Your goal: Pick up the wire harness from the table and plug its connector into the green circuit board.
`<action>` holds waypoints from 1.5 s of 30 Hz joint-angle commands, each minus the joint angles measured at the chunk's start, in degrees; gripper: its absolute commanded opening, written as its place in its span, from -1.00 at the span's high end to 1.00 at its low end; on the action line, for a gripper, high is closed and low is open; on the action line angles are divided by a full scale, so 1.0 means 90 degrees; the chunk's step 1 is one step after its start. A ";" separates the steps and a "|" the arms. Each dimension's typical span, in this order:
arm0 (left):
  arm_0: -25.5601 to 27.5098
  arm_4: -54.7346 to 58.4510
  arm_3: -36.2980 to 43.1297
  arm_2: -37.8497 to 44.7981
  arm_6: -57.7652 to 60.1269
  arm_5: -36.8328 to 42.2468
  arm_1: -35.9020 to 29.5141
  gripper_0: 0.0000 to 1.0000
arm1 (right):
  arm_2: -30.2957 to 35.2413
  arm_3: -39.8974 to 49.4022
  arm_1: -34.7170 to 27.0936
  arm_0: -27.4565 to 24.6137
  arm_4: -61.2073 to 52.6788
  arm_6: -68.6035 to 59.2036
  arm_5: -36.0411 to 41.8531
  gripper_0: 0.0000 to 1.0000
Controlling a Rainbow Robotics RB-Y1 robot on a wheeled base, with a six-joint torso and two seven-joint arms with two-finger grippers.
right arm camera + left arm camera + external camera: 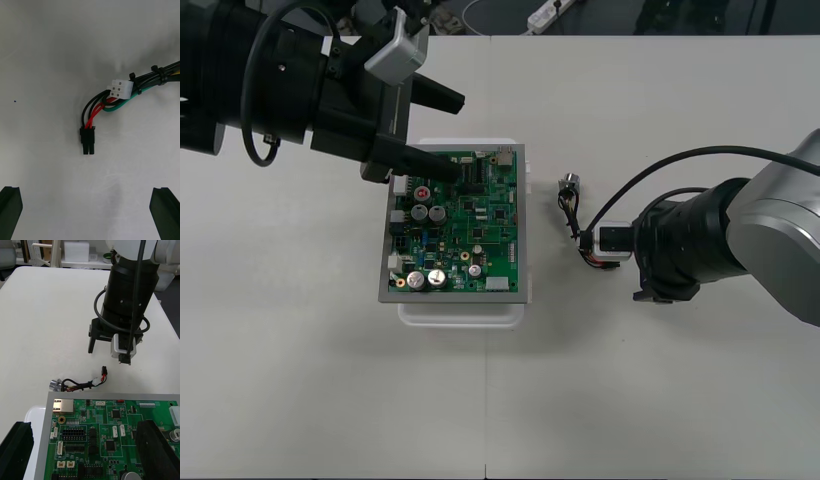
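Resting mid-counter (660,400): green circuit board (458,225) on white base (460,310). Straddling board's 12 o'clock edge: left gripper (450,135), spread wide, empty. At board's 3 o'clock: right gripper (87,191), likewise wide apart, holding nothing, above wire harness (575,225) lying flat on counter. Metal socket (568,185) at harness's 12 o'clock end; black plug (88,140) untouched below right gripper.

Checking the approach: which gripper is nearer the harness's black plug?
Right. The right gripper, open, hangs just over the plug; the left gripper, open, is over the green circuit board, farther off.
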State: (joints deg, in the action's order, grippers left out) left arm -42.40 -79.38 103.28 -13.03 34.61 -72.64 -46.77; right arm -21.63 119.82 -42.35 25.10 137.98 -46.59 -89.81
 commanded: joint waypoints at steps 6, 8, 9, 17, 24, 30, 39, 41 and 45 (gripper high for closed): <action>-0.0309 -0.0028 0.0175 -0.0095 0.0344 0.0327 0.0119 -0.59 | -0.0087 -0.0169 0.0253 0.0219 0.0109 -0.0439 -0.0021 -0.98; -0.0309 -0.0028 0.0185 -0.0095 0.0344 0.0327 0.0119 -0.60 | -0.0096 -0.0169 0.0282 0.0229 0.0109 -0.0449 -0.0021 -0.98; -0.0309 -0.0028 0.0185 -0.0085 0.0344 0.0327 0.0119 -0.60 | -0.0126 -0.0169 0.0292 0.0249 0.0128 -0.0449 -0.0021 -0.98; -0.0309 -0.0028 0.0185 -0.0095 0.0334 0.0327 0.0119 -0.59 | -0.0682 -0.0237 0.0292 0.0571 0.0431 -0.0556 -0.0021 -0.98; -0.0309 -0.0028 0.0185 -0.0095 0.0344 0.0327 0.0119 -0.59 | -0.0721 -0.0579 0.0311 0.0659 0.0304 -0.0595 -0.0021 -0.98; -0.0309 -0.0028 0.0185 -0.0095 0.0344 0.0327 0.0119 -0.59 | -0.0741 -0.0706 0.0311 0.0698 0.0226 -0.0624 -0.0021 -0.98; -0.0309 -0.0028 0.0185 -0.0095 0.0344 0.0327 0.0119 -0.59 | -0.1044 -0.0706 0.0301 0.0825 0.0314 -0.0703 -0.0021 -0.98; -0.0309 -0.0028 0.0185 -0.0095 0.0344 0.0327 0.0119 -0.59 | -0.1053 -0.0764 0.0301 0.0854 0.0304 -0.0742 -0.0021 -0.99; -0.0309 -0.0028 0.0185 -0.0095 0.0344 0.0327 0.0119 -0.60 | -0.1063 -0.0901 0.0311 0.0883 0.0275 -0.0781 -0.0021 -0.98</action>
State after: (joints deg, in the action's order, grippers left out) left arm -42.42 -79.42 103.29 -13.30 34.61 -72.60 -46.51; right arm -30.49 112.18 -40.16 30.79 140.48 -50.29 -89.81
